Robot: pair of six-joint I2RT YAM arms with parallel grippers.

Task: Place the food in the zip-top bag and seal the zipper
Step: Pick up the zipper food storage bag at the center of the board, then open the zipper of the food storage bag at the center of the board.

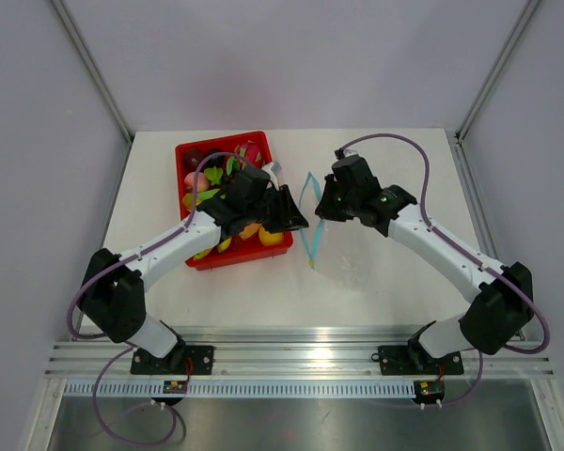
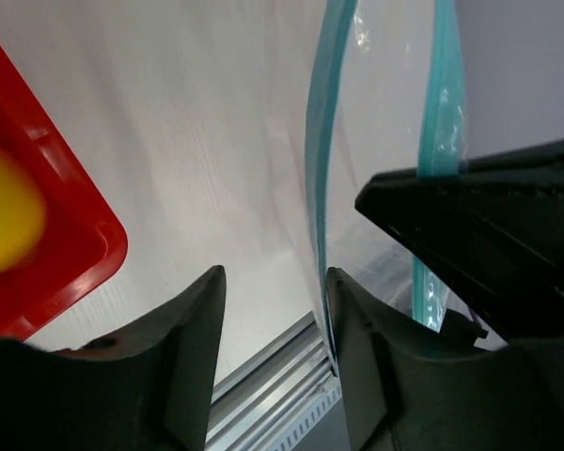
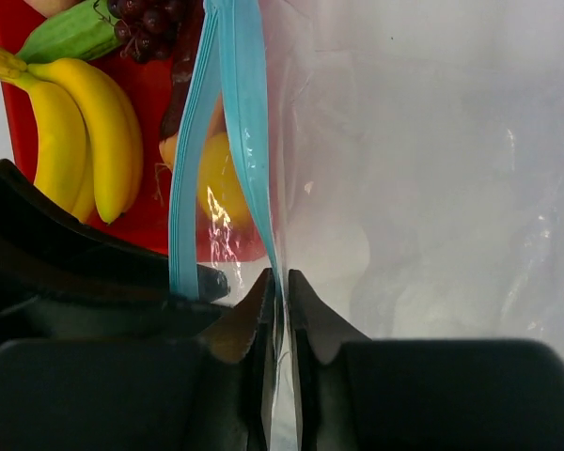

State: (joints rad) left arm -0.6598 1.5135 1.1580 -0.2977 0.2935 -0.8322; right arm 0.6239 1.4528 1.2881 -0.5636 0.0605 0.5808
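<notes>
Your right gripper [image 3: 279, 278] has its fingers drawn almost together. Pinched between them is the zip-top bag [image 3: 423, 188], caught right at the mouth, where one lip of the zipper [image 3: 246, 122] runs down into the narrow gap. From those fingers the clear film spreads away on the outer side, crinkled and standing up off the table [image 1: 385, 272] (from overhead you mostly see the teal strip, since the film nearly vanishes against the white).

Your left gripper [image 2: 274, 278] faces the right one across the bag's mouth, the two sets of tips close together. Its fingers stand well apart with nothing clamped between them. The zipper's other lip runs down along the inner face of one finger [image 2: 357, 348]; whether it touches that face or only lies just beside it, you cannot tell. The two lips are spread apart, so the mouth stands open between your grippers.

The food [image 1: 210, 176] lies behind and below the left gripper, in the red tray [image 3: 148, 141] under that arm's wrist, apart from the bag. There you can see a banana bunch [image 3: 85, 122], purple grapes [image 3: 150, 17], a green piece [image 3: 70, 38] and a yellow-orange fruit [image 3: 216, 178], the last seen between the two lips.
</notes>
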